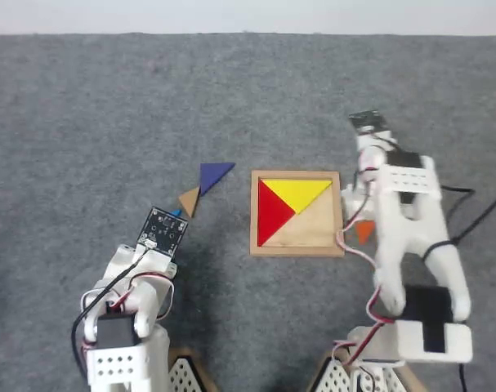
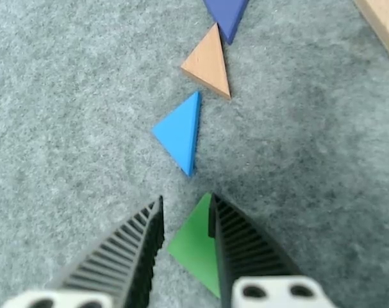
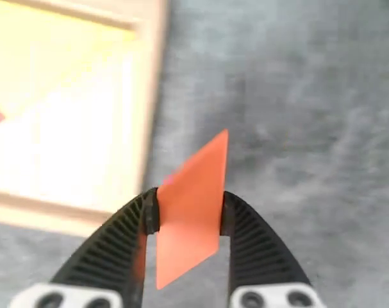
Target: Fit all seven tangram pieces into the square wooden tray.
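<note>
The square wooden tray (image 1: 297, 245) holds a red triangle (image 1: 271, 216) and a yellow triangle (image 1: 297, 192). Just off the tray's right rim (image 3: 152, 96), my right gripper (image 3: 189, 205) is shut on an orange parallelogram (image 3: 193, 192), also seen from above (image 1: 364, 232). Left of the tray lie a dark blue triangle (image 1: 214, 174), a tan triangle (image 1: 189, 199) and a light blue triangle (image 2: 180, 133) in a row. My left gripper (image 2: 185, 204) is open over a green square (image 2: 195, 247); the piece lies on the carpet against one finger (image 2: 236, 240).
Grey carpet covers the whole table. The lower right half of the tray floor (image 1: 313, 230) is bare wood. Both arm bases stand at the near edge, and cables hang off the right arm (image 1: 411, 245).
</note>
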